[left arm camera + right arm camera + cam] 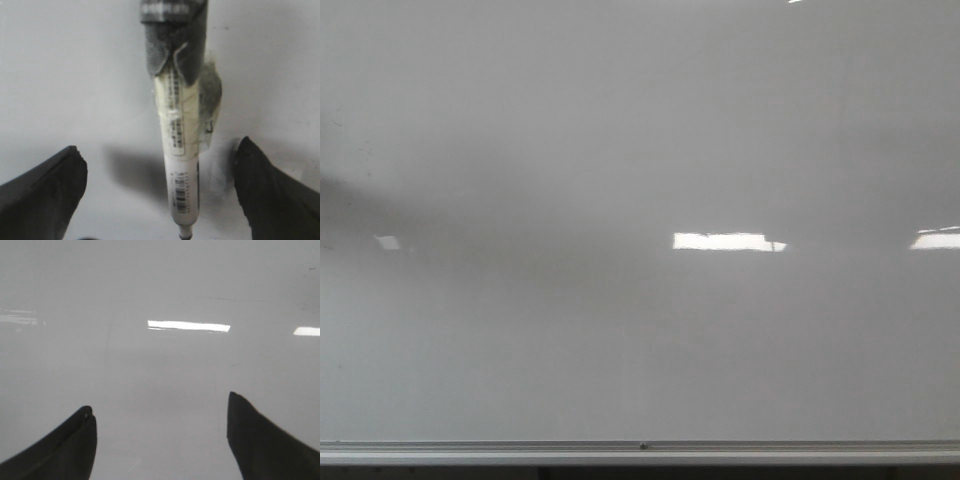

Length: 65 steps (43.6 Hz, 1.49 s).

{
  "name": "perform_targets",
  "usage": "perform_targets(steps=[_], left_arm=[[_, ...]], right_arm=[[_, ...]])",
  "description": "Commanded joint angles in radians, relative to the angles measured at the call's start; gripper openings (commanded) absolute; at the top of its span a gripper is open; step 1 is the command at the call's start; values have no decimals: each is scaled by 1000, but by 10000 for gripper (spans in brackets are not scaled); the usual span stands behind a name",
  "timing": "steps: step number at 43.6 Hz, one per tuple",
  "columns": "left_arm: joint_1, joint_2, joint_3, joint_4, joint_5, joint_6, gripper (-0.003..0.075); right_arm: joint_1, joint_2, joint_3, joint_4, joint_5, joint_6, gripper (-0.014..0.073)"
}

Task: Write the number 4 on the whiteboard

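The whiteboard [620, 150] is a glossy white-grey board that fills the front view, and no number 4 shows on it in any view. Neither gripper shows in the front view. In the left wrist view a white marker [181, 185] with a barcode label, tape round its body and a dark grey piece [172, 40] at its far end lies on the pale table top. My left gripper [159, 147] is open, with a finger well apart from the marker on each side. My right gripper [160, 402] is open and empty, facing the bare whiteboard [160, 285].
The silver metal frame [640, 450] runs along the board's lower edge. Bright rectangular light reflections [725, 241] lie on the board and also show in the right wrist view [189, 326]. A dark shadow [340, 195] falls on the left side.
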Motion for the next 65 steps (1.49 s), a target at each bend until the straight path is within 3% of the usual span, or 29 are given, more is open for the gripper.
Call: perform_targets(steps=[1, 14, 26, 33, 40, 44, 58, 65], left_arm=[[3, -30, -30, 0, -92, -9, 538], [3, -27, -30, 0, -133, -9, 285], [3, -27, -30, 0, -99, -9, -8], [-18, -53, -40, 0, 3, -9, -20], [-129, -111, -161, 102, 337, -7, -20], [-235, -118, -268, 84, 575, 85, -20], [-478, -118, -507, -448, 1143, 874, -20], [-558, -118, -553, -568, 1338, 1024, -20]], right_arm=[[-4, 18, -38, -6, -84, -2, 562], [-4, 18, -38, -6, -92, -2, 562], [-4, 18, -38, -6, -109, -2, 562], [-4, 18, -38, -6, -109, -2, 562], [-4, 18, -38, -6, -109, -2, 562], [-4, 18, -38, -6, -109, -2, 562], [-4, 18, -38, -6, -105, -2, 562], [-4, 21, -38, -6, -90, -2, 562]])
